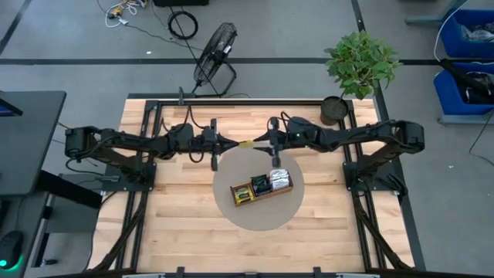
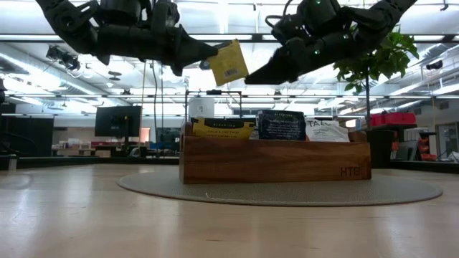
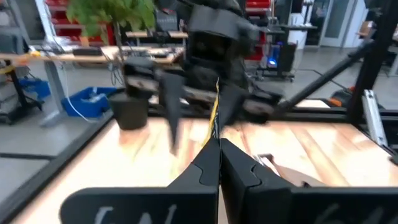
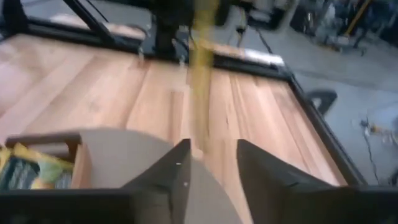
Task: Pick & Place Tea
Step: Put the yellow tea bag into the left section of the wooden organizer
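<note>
Both arms meet mid-air over the back half of the table (image 1: 177,224), w/ one yellow tea sachet (image 2: 229,63) hanging between them, well above the wood. The left gripper (image 2: 208,51) is pinched tight on the sachet's edge; in its wrist view the fingers (image 3: 205,168) sit pressed together w/ the thin yellow sachet edge-on between the tips. The right gripper (image 2: 257,75) is right next to the other side of the sachet, fingers (image 4: 180,168) parted w/ a clear gap, sachet blurry just ahead, not clamped.

Below and a bit nearer the front: wooden tray (image 2: 276,161) on a round grey mat (image 1: 231,216). Its 3 compartments hold more tea: yellow-and-green sachets (image 2: 224,128) at one end, dark ones (image 2: 281,124) in the middle, white ones (image 2: 326,130) at the other end.

Around the table: potted plant (image 1: 360,62) at the back right corner, a floor fan (image 1: 214,55) behind the table, blue bins (image 1: 467,58) far right.
</note>
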You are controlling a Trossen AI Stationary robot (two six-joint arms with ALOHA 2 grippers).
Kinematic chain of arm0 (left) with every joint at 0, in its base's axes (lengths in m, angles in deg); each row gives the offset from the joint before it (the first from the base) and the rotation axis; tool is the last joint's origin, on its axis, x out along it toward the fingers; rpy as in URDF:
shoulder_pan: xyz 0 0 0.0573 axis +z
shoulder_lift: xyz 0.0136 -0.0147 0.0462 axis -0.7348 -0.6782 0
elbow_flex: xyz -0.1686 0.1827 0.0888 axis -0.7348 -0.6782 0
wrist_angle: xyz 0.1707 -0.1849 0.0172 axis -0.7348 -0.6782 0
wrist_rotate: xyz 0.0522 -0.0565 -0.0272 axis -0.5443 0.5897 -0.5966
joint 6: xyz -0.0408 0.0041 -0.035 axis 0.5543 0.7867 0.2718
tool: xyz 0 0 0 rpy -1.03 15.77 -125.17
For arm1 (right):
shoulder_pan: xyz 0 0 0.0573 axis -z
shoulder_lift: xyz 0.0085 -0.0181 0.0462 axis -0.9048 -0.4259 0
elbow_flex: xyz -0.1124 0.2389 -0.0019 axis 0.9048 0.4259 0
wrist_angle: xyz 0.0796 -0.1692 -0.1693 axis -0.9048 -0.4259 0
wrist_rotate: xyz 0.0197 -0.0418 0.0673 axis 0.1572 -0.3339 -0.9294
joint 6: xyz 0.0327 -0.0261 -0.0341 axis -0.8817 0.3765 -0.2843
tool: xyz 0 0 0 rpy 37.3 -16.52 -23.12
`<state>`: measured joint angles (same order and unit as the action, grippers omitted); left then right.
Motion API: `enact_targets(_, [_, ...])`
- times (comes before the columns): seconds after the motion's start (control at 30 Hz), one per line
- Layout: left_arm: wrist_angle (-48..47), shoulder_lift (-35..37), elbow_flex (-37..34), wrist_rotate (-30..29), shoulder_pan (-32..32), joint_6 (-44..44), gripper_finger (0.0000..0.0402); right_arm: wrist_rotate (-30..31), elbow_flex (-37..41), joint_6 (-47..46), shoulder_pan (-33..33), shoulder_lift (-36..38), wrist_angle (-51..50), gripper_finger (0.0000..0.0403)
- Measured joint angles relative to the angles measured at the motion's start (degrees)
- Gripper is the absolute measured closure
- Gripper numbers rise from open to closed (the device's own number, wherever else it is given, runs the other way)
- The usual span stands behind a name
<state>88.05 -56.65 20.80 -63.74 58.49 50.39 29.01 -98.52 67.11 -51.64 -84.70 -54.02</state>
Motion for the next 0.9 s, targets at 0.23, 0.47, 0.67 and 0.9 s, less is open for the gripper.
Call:
enact_targets(0.23, [-4.5,0.2,0.0,-3.6,-4.5,2.6,0.0400,-2.0,0.8,-1.2,2.6,7.6,-8.0,0.0203])
enact_targets(0.47, [-7.2,0.2,0.0,-11.6,-11.3,5.7,0.0400,-1.3,8.0,-2.1,3.7,17.7,-3.0,0.0195])
enact_targets(0.67, [-11.4,0.2,0.0,-19.7,-18.1,11.4,0.0401,3.9,13.0,-3.5,3.7,23.7,-3.0,0.0195])
enact_targets(0.9, [-12.0,0.2,0.0,-30.0,-25.7,16.5,0.0401,5.7,15.6,-4.7,3.7,26.3,-2.8,0.0195])
